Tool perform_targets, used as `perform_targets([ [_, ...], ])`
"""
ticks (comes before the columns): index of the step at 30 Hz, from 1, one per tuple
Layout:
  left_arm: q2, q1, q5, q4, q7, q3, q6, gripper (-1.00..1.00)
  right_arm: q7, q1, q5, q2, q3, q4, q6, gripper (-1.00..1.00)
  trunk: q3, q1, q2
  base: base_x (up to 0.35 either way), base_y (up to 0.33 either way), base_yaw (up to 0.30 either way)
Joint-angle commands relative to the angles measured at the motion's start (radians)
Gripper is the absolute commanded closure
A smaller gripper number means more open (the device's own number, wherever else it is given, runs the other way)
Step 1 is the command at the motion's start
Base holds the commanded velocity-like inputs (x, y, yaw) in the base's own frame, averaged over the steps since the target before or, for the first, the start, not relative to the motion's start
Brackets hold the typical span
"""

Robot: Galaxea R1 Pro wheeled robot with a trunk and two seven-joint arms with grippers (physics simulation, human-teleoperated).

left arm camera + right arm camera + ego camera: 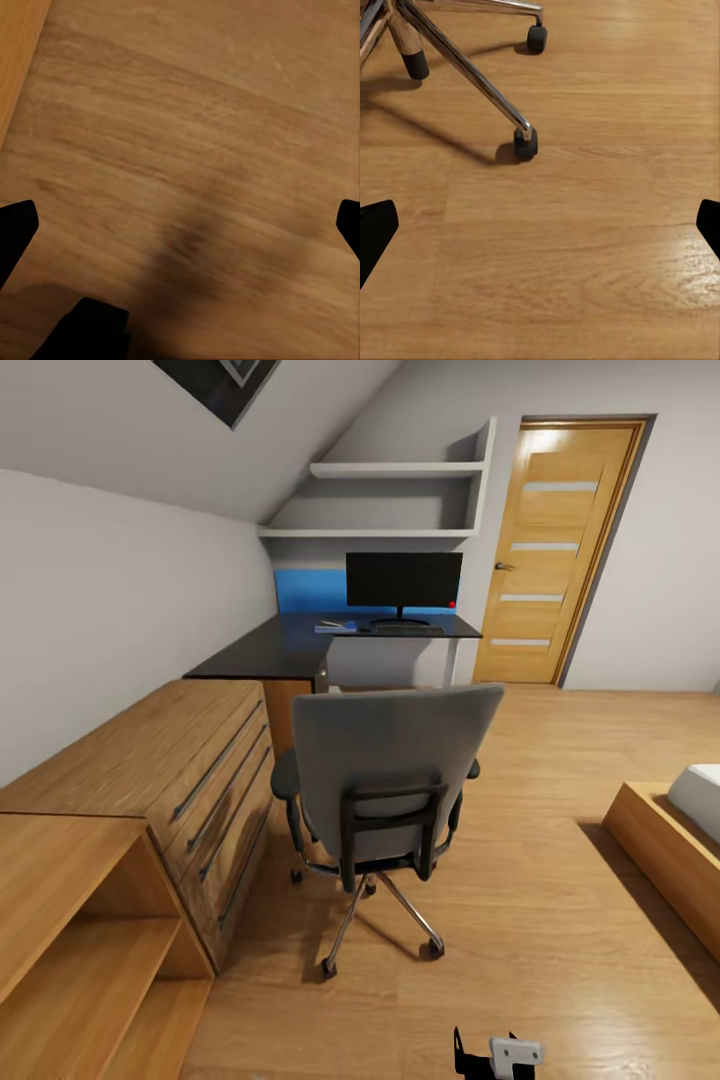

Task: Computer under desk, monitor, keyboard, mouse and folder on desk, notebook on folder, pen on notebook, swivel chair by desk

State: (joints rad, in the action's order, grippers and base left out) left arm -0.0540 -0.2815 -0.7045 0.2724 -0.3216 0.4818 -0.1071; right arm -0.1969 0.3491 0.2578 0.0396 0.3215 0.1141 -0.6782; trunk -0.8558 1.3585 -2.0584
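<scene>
The grey swivel chair (395, 780) stands on the wood floor with its back to me, a step short of the black desk (265, 652). Its backrest hides the seat, so the folder is hidden. On the desk stands the black monitor (404, 581), with the keyboard (408, 628) in front of it. Left of the keyboard lies a small pale thing (334, 626), too small to name. The computer is out of view. My left gripper (180, 229) is open over bare floor. My right gripper (540, 229) is open above the floor near the chair's chrome base (465, 67).
A light-wood drawer chest (190, 760) and a shelf unit (80, 940) line the left wall. A wooden door (555, 550) is at the back right and a bed's corner (680, 830) at the right. Open floor lies between chair and bed.
</scene>
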Motion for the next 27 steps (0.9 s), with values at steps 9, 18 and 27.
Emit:
perform_targets([
  [9, 0.0, -0.002, -0.008, 0.027, -0.005, 0.008, 0.002, -1.0, -0.005, 0.001, 0.004, 0.001, 0.014, 0.004, -0.005, -1.0, -0.029, 0.034, -0.064, 0.0, 0.0, 0.0],
  [18, -0.033, -0.022, 0.0, 0.142, -0.011, 0.008, 0.029, -1.0, -0.01, 0.002, 0.006, 0.002, 0.013, 0.071, 0.009, -1.0, -0.057, 0.069, -0.127, 0.0, 0.0, 0.0],
  [27, -0.071, -0.16, 0.044, 0.169, -0.013, 0.008, 0.193, -1.0, -0.017, 0.097, 0.008, 0.001, 0.012, 0.192, 0.179, -1.0, -0.086, 0.103, -0.19, 0.0, 0.0, 0.0],
])
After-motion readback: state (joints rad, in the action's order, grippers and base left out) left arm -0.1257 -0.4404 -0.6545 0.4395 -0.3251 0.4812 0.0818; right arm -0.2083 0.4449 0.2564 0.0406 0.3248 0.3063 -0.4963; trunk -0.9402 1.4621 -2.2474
